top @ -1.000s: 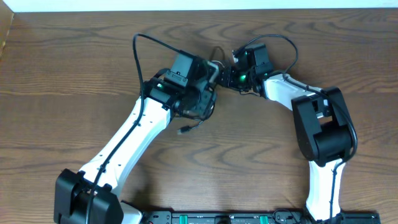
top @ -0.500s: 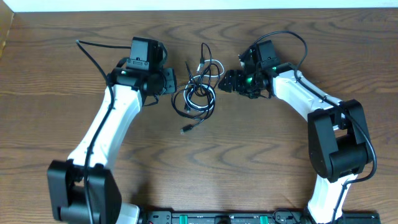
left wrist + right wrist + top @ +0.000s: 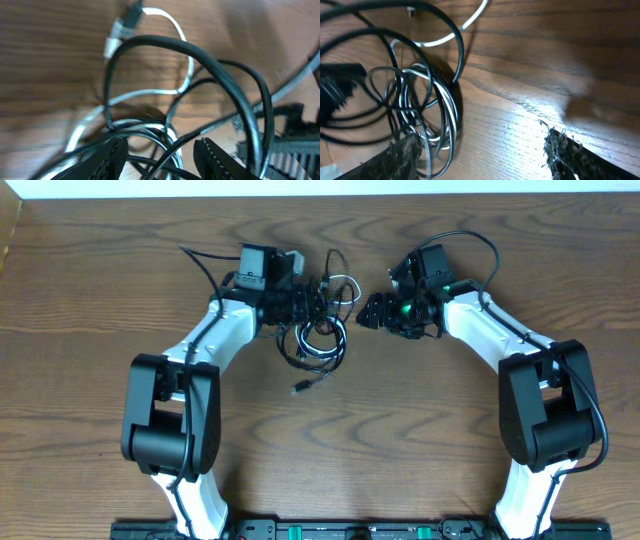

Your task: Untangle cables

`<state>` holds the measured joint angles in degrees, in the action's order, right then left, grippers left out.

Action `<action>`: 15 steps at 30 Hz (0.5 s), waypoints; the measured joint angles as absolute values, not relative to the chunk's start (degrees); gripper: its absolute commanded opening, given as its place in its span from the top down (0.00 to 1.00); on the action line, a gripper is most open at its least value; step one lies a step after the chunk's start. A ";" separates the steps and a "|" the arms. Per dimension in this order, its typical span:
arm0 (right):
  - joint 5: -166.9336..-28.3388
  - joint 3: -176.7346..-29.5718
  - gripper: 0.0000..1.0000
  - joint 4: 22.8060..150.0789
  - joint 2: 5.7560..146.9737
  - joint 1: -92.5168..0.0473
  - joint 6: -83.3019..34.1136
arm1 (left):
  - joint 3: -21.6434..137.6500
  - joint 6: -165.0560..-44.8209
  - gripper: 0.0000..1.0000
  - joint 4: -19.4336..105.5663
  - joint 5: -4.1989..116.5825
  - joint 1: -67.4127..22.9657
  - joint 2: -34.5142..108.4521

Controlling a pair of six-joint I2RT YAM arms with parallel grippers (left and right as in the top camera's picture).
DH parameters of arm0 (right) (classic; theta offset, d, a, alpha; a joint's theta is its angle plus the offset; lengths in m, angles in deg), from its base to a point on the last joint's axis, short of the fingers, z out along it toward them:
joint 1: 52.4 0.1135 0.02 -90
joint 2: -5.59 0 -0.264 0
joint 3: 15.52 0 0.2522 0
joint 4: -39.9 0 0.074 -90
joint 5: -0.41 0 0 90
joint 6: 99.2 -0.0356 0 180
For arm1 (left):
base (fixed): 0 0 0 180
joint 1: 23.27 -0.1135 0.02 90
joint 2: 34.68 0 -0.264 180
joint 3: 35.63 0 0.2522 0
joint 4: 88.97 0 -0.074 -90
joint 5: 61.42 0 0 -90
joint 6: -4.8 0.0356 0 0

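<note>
The cables (image 3: pixel 320 335) lie in a tangle of thin black loops at the table's back middle, with a white one (image 3: pixel 345 285) arcing over the top. One plug end (image 3: pixel 297 390) trails toward the front. My left gripper (image 3: pixel 310 305) pokes into the tangle's upper left. In the left wrist view it (image 3: pixel 162 160) is open, with black strands (image 3: pixel 200 55) running between the jaws and the white cable (image 3: pixel 175 30) beyond. My right gripper (image 3: pixel 365 312) hovers just right of the tangle. It (image 3: pixel 487 155) is open over bare wood, and coiled cables (image 3: pixel 425 100) sit by its left finger.
Thick black arm cables loop up behind each wrist, one on the left (image 3: pixel 200 260) and one on the right (image 3: pixel 470 245). The table's far edge (image 3: pixel 320 195) runs close behind the tangle. A black rail (image 3: pixel 320 530) lines the front edge.
My left gripper, half a second ago off to the left of the tangle, has swung right into it. The right gripper has moved a little and opened wider.
</note>
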<state>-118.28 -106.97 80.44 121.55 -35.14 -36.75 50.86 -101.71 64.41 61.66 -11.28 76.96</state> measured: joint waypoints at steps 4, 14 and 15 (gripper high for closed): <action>-118.28 -106.97 0.22 80.46 121.55 -35.14 -36.75 | 50.86 -101.43 0.51 63.58 63.82 -9.08 76.98; -118.28 -106.97 0.20 80.46 121.55 -35.14 -36.72 | 50.86 -98.98 0.74 60.06 56.52 -4.92 76.98; -118.28 -106.97 0.20 80.44 121.55 -35.14 -36.72 | 50.86 -98.90 0.88 59.95 55.06 -4.20 76.98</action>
